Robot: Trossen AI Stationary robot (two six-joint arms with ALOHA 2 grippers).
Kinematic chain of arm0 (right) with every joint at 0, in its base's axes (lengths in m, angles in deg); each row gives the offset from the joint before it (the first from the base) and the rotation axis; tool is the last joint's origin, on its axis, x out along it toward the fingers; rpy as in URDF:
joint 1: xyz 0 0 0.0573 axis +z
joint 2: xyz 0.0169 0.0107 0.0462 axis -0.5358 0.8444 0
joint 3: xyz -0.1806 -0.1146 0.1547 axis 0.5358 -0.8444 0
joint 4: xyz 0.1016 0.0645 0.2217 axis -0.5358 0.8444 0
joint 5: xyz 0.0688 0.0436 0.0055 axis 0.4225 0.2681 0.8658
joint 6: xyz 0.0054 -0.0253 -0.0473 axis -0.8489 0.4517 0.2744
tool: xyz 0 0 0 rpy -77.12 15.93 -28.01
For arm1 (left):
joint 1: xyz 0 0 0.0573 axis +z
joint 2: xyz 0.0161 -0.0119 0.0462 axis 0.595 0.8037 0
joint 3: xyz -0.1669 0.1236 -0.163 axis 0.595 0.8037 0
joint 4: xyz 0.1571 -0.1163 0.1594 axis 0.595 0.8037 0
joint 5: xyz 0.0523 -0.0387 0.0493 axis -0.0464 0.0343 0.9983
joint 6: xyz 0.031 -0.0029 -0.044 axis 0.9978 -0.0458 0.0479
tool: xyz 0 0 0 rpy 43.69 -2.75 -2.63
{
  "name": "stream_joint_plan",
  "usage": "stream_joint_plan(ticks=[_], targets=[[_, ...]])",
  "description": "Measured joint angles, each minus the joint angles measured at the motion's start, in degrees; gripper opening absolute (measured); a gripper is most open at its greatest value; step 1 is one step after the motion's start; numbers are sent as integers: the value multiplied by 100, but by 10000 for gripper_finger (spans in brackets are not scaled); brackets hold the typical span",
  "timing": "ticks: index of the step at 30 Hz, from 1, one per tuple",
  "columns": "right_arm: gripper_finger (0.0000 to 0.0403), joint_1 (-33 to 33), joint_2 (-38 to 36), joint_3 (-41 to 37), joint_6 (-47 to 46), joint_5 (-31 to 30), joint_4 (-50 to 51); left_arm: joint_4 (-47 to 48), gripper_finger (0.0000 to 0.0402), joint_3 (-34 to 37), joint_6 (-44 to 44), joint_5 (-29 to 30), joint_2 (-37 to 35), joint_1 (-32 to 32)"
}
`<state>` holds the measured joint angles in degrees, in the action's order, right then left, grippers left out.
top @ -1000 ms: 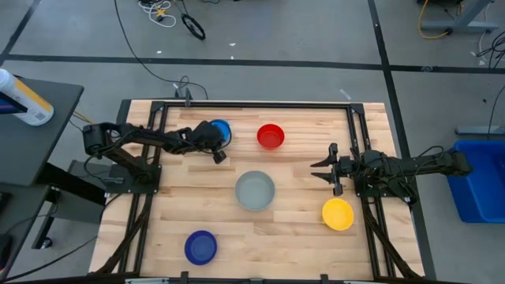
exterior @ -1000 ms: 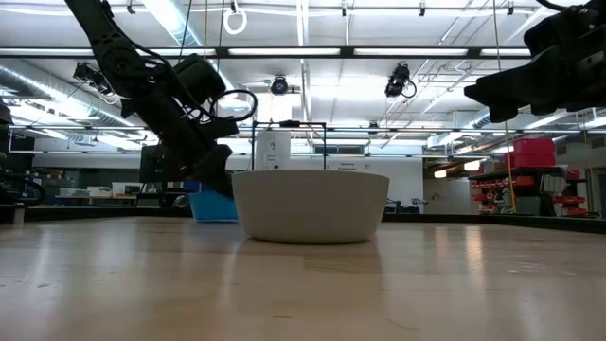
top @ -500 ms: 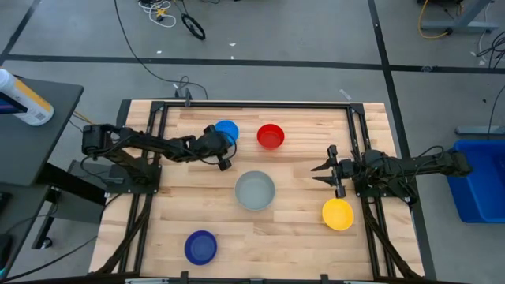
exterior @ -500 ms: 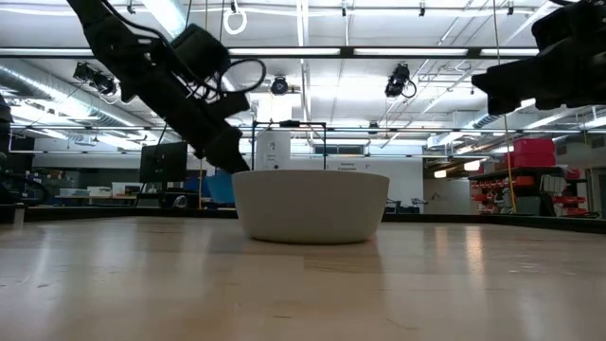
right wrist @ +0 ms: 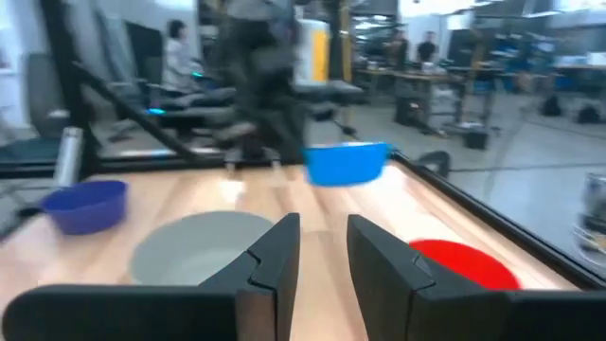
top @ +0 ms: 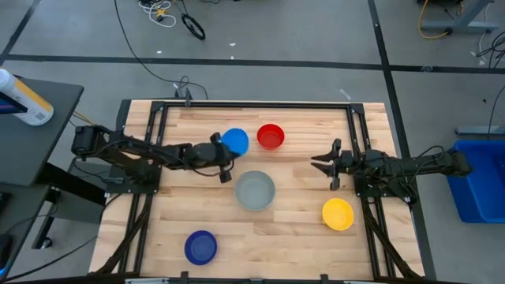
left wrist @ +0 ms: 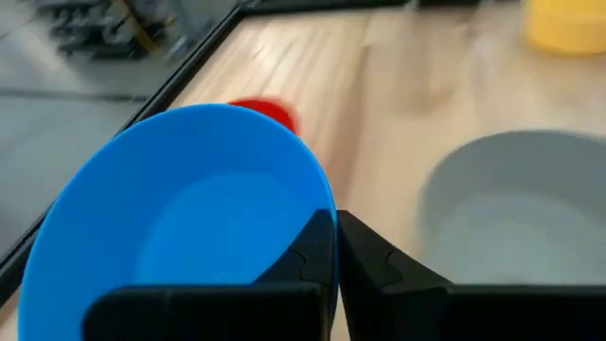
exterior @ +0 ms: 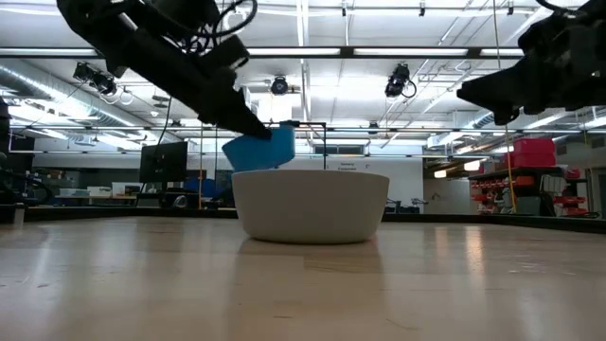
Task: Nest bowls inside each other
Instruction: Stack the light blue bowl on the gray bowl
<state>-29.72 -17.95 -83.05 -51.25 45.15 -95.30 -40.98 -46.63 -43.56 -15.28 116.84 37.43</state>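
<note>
Nearest the desk's front edge sit the dark blue plastic bowl (top: 200,247) and yellow plastic bowl (top: 338,214). The grey round bowl (top: 255,190) is central. Just behind it, the left gripper (top: 223,164) pinches the light blue bowl (top: 234,141) aloft. The right gripper (top: 325,164), apparently narrowly parted, hovers empty. The red bowl (top: 271,136) sits farthest back.

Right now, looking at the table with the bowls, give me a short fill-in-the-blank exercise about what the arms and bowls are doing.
1. The left gripper is shut on the rim of the ____ bowl.
2. That bowl hangs in the air next to the ____ bowl at the table's middle.
3. The right gripper holds ____.
4. The bowl nearest the right gripper is the ____ bowl.

Missing words: light blue; grey; nothing; yellow
</note>
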Motion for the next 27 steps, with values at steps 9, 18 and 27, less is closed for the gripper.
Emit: stream_joint_plan(ticks=[9, 18, 27], targets=[[111, -1, 2, 0, -140, -48, 162, -708, 6, 0, 41, -452, 0, -449], [121, -2, 2, 0, -317, -29, 321, -1163, 6, 2, 94, -741, 0, -980], [135, -1, 2, 0, -524, -24, 447, -1380, 6, 2, -200, -984, 53, -1370]])
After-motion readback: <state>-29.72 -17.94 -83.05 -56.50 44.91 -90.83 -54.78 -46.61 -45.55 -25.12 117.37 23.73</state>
